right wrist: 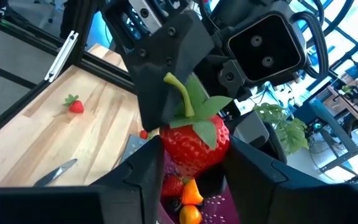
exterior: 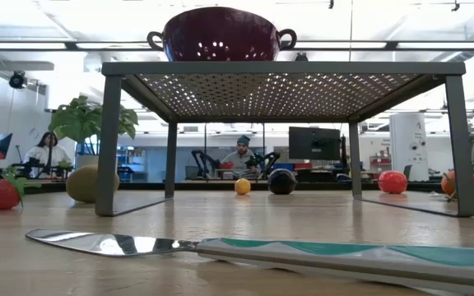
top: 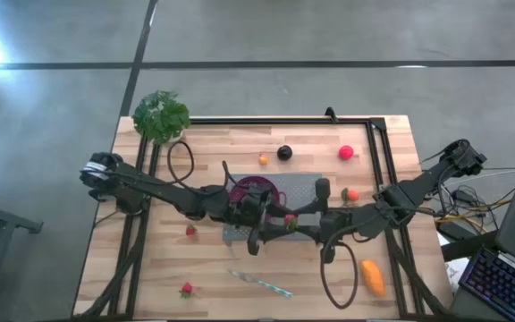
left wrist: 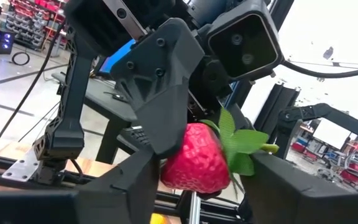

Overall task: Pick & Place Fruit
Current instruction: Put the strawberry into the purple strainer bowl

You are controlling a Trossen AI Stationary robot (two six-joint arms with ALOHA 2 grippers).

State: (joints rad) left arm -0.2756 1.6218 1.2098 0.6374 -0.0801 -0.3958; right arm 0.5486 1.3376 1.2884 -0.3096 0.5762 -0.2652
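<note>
Both grippers meet over the rack mid-table, pinching one strawberry [right wrist: 194, 142] between them: glossy red moulded plastic, dimpled skin, green leaf cap with a curved stem. Left gripper [left wrist: 194, 180] and right gripper [right wrist: 188, 168] each clamp it between matte black angular fingers. Colander is purple, perforated, on a mesh rack [exterior: 286, 90].

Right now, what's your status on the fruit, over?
Right gripper shut on a strawberry, off to the side of the colander. Left gripper up against the same strawberry. Nothing seen blocking the drop.
</note>
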